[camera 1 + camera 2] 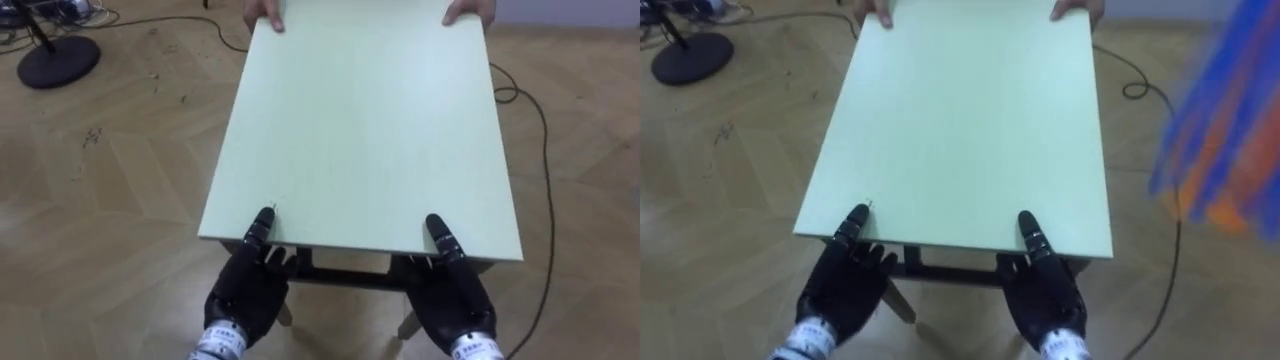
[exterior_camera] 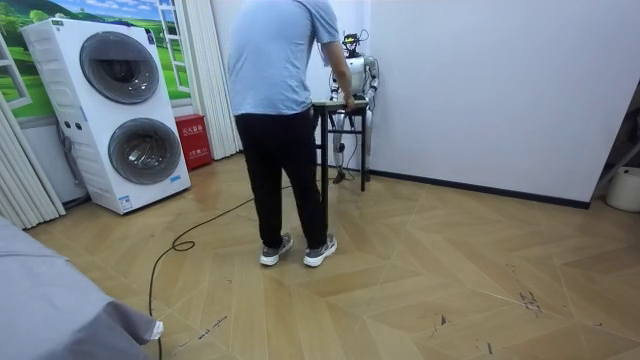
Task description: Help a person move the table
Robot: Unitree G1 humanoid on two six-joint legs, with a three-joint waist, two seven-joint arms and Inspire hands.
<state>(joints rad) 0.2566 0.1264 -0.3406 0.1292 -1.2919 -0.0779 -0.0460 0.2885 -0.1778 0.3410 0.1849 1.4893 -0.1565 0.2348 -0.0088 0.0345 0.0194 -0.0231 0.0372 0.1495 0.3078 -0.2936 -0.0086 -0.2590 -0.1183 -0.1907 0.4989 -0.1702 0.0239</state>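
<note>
Two pairs of hands hold the table [image 1: 365,130], which has a plain, pale green rectangular top on a dark frame and sits above the herringbone wood floor [image 1: 110,200]. At its near edge we see the robot's left hand [image 1: 245,295] and right hand [image 1: 455,300], each with the thumb laid on top and the fingers tucked beneath, pinching the edge. A person's hands [image 1: 265,15] grip the far corners. The room view gives us the person [image 2: 275,70] standing with their back to the camera, the robot beyond by the white wall [image 2: 500,80], and stacked washing machines [image 2: 110,110]. The right eye view adds a blurred blue-and-orange streak [image 1: 1225,130] at its right.
</note>
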